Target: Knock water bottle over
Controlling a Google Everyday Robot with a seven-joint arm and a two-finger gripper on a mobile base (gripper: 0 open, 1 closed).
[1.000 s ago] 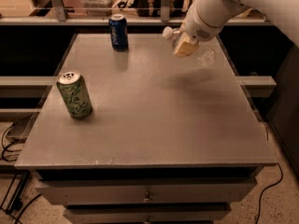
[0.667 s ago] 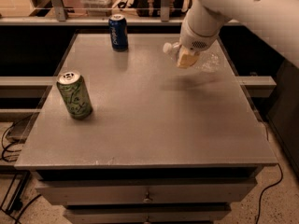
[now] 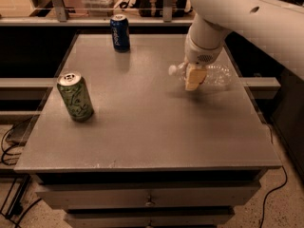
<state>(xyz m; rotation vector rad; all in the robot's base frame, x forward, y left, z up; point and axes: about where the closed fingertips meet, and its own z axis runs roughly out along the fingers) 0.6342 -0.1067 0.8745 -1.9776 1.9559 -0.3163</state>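
Observation:
The water bottle (image 3: 214, 76) is clear plastic with a white cap (image 3: 174, 70). It lies on its side on the right part of the grey table (image 3: 142, 122), cap pointing left. My gripper (image 3: 194, 77) hangs from the white arm and stands at the bottle's middle, low over the table, hiding part of it.
A blue soda can (image 3: 120, 33) stands upright at the back of the table. A green patterned soda can (image 3: 75, 97) stands upright at the left. The table's right edge runs close behind the bottle. Drawers sit under the front edge. Cables lie on the floor at the left.
The gripper has moved down and forward over the table. The bottle now lies lower and flat on its side beside it.

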